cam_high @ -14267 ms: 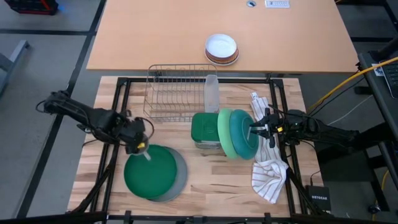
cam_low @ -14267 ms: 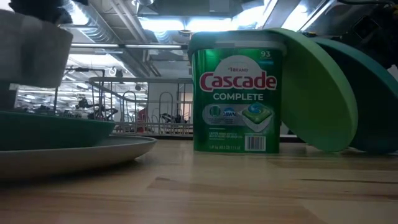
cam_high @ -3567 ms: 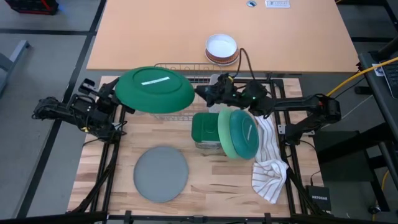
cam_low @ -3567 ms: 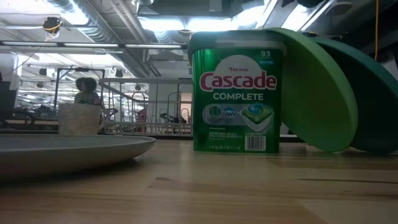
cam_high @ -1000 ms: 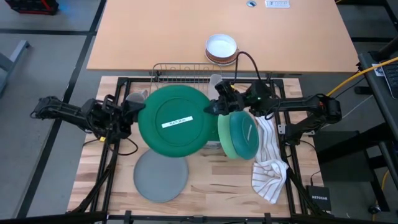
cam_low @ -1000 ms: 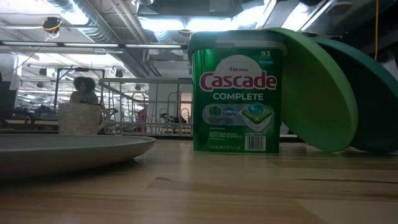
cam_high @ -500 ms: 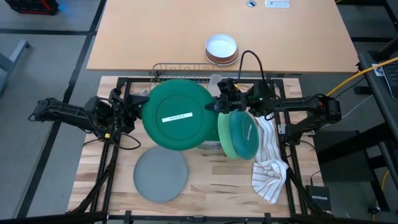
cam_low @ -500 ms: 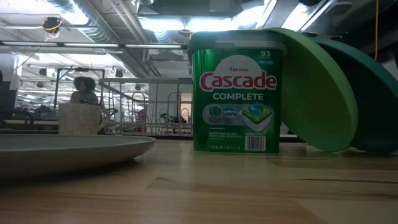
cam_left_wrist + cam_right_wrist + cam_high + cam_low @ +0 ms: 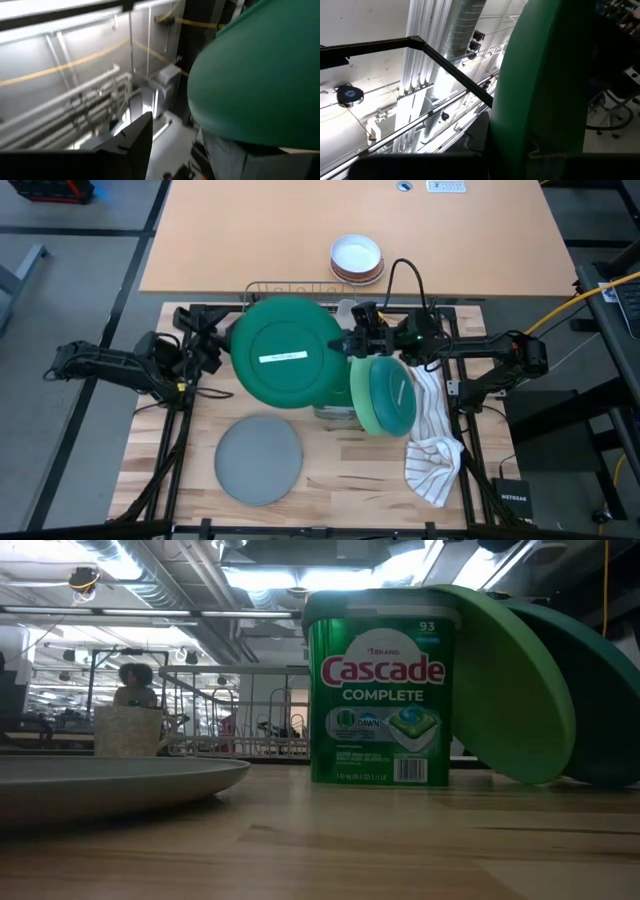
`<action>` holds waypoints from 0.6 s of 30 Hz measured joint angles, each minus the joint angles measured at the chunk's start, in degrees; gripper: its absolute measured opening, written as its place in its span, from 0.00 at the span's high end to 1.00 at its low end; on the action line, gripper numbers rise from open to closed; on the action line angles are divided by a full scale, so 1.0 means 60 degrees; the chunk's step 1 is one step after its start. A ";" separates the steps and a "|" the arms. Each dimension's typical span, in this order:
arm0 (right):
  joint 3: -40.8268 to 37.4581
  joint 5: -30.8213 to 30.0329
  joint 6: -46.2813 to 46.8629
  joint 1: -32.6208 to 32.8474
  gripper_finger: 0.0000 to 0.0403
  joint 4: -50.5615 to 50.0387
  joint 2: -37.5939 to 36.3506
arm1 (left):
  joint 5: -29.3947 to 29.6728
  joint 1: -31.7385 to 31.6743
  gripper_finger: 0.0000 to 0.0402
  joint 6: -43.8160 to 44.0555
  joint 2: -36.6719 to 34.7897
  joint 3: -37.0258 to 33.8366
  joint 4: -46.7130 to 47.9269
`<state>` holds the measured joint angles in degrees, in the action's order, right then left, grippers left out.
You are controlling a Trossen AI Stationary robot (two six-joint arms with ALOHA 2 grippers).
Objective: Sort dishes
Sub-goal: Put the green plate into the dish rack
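Note:
A dark green plate (image 9: 290, 360) hangs over the wire rack and the tub, its underside with a white label facing up. My right gripper (image 9: 352, 345) is shut on its right rim. Just off the plate's left rim, my left gripper (image 9: 207, 346) is open and touches nothing; the plate (image 9: 260, 75) shows beyond its finger. A grey plate (image 9: 260, 460) lies flat on the table at the near left. A light green plate (image 9: 364, 395) and a teal plate (image 9: 396, 395) lean on edge against the tub. A small grey mug (image 9: 128, 730) stands behind the grey plate. My right gripper pinches the dark green plate's right rim (image 9: 535, 145) between its two fingers, which come in about level from the table's right side. The plate is lifted clear of everything and reaches away from the fingers toward the left, roughly level with its bottom up.
A wire dish rack (image 9: 290, 292) stands at the far edge, partly under the plate. A green Cascade tub (image 9: 378, 690) stands mid-table. A white striped towel (image 9: 432, 450) lies at the right. A stack of bowls (image 9: 357, 257) sits on the far table.
My left gripper has opened, let go of the dark green plate's left rim and moved toward the table's far edge. The plate, now held by my right gripper alone, has shifted toward the far edge, over the rack.

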<state>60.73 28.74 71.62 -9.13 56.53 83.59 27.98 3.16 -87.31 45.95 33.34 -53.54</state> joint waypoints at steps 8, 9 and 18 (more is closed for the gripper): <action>-0.0015 -0.0248 0.0030 0.0006 0.92 0.0040 0.0007 | 0.1258 -0.0269 0.61 0.0581 -0.0051 0.0029 0.0060; -0.0015 -0.0345 0.0026 0.0009 0.92 0.0082 0.0007 | 0.1368 -0.0292 0.61 0.0748 -0.0036 0.0029 0.0172; -0.0011 -0.0474 0.0017 0.0003 0.92 0.1374 0.0007 | 0.2481 -0.0295 0.61 0.2966 -0.0033 0.0026 0.2018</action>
<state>60.66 25.89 71.73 -9.11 64.78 83.64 42.87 1.39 -69.52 45.76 33.50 -41.43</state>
